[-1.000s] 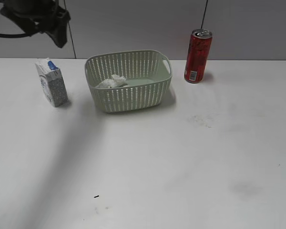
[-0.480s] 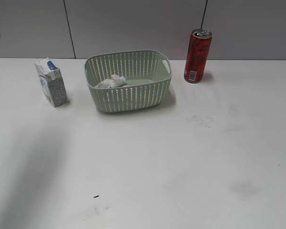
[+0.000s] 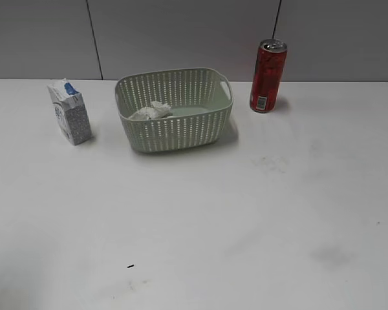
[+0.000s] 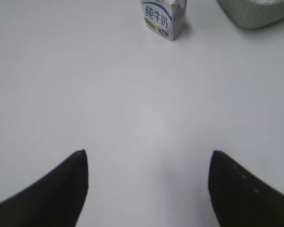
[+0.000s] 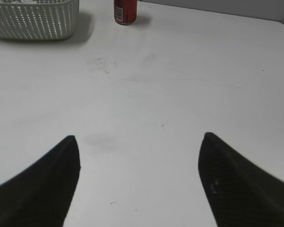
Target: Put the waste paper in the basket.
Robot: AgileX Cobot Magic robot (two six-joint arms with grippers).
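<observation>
The pale green basket (image 3: 174, 110) stands at the back middle of the white table. Crumpled white waste paper (image 3: 152, 111) lies inside it at the left; how many wads I cannot tell. The basket's corner shows in the left wrist view (image 4: 255, 14) and its side in the right wrist view (image 5: 35, 21). No arm shows in the exterior view. My left gripper (image 4: 149, 156) is open and empty over bare table. My right gripper (image 5: 139, 139) is open and empty over bare table.
A blue-and-white packet (image 3: 70, 112) stands upright left of the basket; it also shows in the left wrist view (image 4: 163, 18). A tall red can (image 3: 268, 75) stands right of the basket, also in the right wrist view (image 5: 126, 11). Grey wall panels stand behind the table.
The left arm, seen at the upper left a second ago, has drawn back out of the exterior view. The basket, paper, packet and can have not moved.
</observation>
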